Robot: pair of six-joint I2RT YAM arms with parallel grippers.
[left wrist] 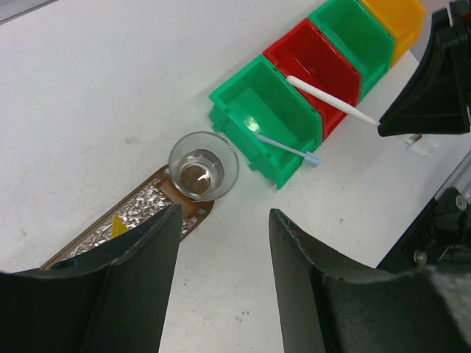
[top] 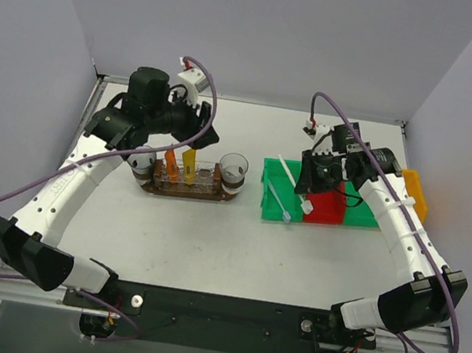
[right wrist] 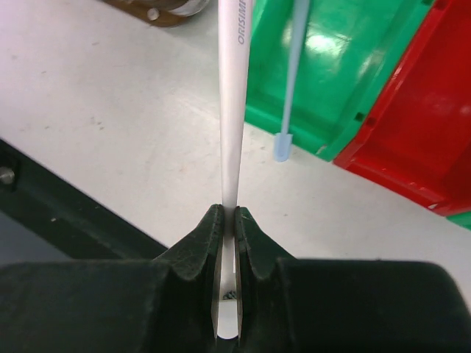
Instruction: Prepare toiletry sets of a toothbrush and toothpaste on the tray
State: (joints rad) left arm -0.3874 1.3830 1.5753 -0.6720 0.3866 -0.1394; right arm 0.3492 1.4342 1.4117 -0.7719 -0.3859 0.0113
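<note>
The dark brown tray lies left of centre with a clear cup at its right end and another cup at its left end. An orange and a yellow toothpaste tube stand between them. My right gripper is shut on a white toothbrush, held above the green bin and pointing toward the tray. A pale blue toothbrush rests across that bin's front edge. My left gripper hovers open above the tray's right end, with nothing between its fingers.
A red bin, a second green bin and a yellow bin stand in a row to the right of the first green one. Grey walls close in the table on three sides.
</note>
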